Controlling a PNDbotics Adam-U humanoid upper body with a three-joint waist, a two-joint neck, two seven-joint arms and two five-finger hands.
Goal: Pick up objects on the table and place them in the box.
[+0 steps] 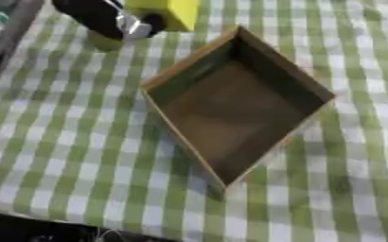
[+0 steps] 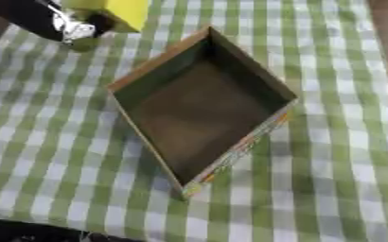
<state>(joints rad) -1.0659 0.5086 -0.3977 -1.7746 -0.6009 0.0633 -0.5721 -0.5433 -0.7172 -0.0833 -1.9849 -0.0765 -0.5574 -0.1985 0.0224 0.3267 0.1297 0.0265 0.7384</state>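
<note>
Matt brown cardboard box [image 1: 230, 106], seemingly; beneath it a checked cloth [image 1: 65, 142] covers the bench; beyond the box, a smooth yellow block [image 1: 168, 12].

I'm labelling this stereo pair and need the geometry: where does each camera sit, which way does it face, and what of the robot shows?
Left eye view: in the head, looking down at the open box on the checked tablecloth; the left hand reaches in top left, at a yellow block.
Right eye view: beside it, same downward aim; everything sits further left.
Shared: box, cloth, hand and block; the box looks empty.
</note>
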